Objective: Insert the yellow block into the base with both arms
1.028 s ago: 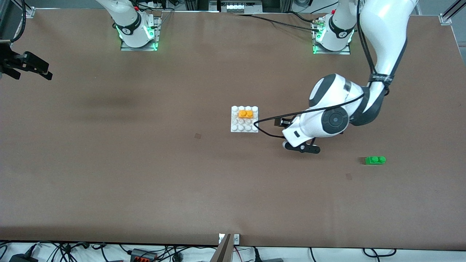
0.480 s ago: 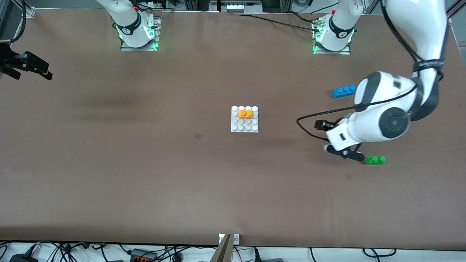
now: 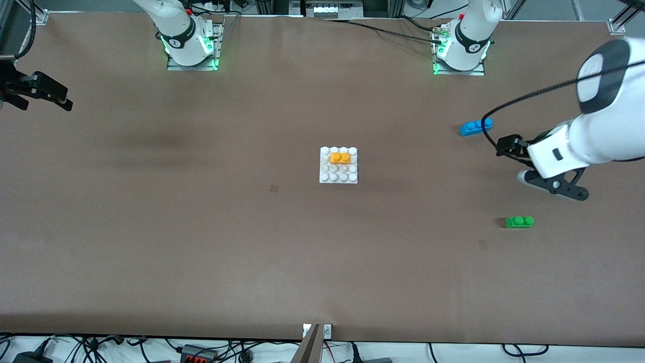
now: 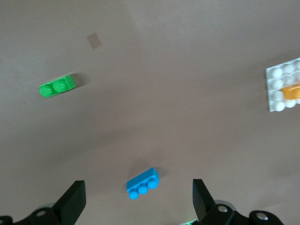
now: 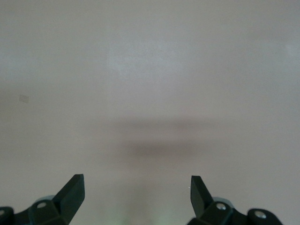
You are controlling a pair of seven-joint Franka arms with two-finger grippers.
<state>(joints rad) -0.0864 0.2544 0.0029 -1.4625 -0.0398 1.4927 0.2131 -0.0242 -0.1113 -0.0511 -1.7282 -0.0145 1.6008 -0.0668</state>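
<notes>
Sitting pressed onto the base (image 3: 338,171) at mid-counter, we see the yellow block (image 3: 340,158).
We hold the left gripper (image 3: 554,185) over bare counter between the blue brick (image 3: 475,126) and green brick (image 3: 519,222), jaws apart; the right gripper (image 3: 43,93) waits at its end, jaws apart.

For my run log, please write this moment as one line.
yellow block: seated on base | left gripper: open, empty, above table | right gripper: open, waiting at table end

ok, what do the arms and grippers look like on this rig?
Both arms are glossy white with dark grey joint bands; the bases glow green. The left arm trails a black cable. The left gripper and the right gripper are black, each with two wedge-shaped fingers and silver screws at the finger mounts.
</notes>
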